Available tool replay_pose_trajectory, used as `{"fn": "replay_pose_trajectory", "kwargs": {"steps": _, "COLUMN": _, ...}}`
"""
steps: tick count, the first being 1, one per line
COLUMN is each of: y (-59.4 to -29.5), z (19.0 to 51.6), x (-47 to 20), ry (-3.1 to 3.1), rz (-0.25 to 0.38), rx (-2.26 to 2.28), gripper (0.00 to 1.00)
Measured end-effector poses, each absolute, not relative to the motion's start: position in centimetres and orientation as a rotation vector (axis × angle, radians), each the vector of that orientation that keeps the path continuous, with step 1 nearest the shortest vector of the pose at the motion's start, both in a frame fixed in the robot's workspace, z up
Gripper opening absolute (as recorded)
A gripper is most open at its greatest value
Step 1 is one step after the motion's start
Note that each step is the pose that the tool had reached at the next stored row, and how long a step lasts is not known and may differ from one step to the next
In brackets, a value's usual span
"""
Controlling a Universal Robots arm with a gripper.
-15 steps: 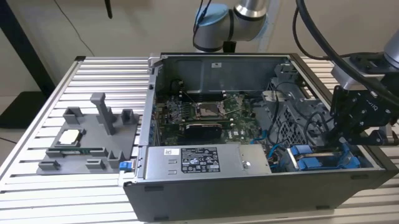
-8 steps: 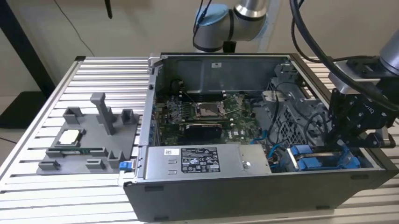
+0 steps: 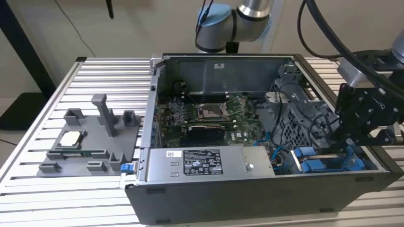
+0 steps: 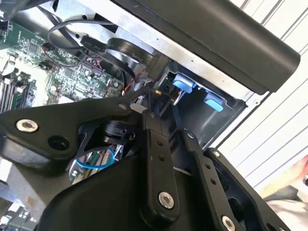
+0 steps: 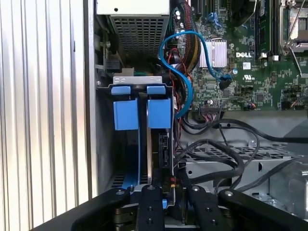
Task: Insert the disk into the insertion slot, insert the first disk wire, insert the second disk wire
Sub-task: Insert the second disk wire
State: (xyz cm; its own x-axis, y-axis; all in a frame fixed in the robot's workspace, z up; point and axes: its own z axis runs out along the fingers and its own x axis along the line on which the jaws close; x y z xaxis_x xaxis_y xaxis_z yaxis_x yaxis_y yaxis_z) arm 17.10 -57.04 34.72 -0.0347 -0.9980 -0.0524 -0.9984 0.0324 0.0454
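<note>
The disk (image 5: 161, 144) stands on edge in the slot at the case's front corner on the exterior view's right, its blue carrier (image 5: 160, 113) beside a second blue tab (image 5: 126, 114). The exterior view shows the blue carriers (image 3: 313, 165) low in that corner. My gripper (image 5: 167, 195) hangs right over the disk's connector edge, its fingers drawn close together on a small black wire plug (image 4: 156, 92) with red and yellow leads (image 5: 172, 182). In the second wrist view the gripper (image 4: 155, 103) has its tips at the bay's mouth. From the exterior view my gripper (image 3: 353, 135) dips into the case.
A grey labelled power-supply box (image 3: 208, 163) sits along the case's front. The motherboard (image 3: 205, 116) lies behind it. A blue cable (image 5: 185, 91) and thick black cables (image 5: 226, 154) loop beside the bay. A grey fixture plate (image 3: 88, 146) lies on the slatted table (image 3: 38, 189).
</note>
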Motion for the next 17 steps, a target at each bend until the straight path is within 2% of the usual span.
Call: {"fn": "replay_pose_trajectory", "kwargs": {"steps": 17, "y": -57.04, "z": 35.38, "x": 17.10, "ry": 2.253, "rz": 0.109, "rx": -2.178, "gripper": 0.27}}
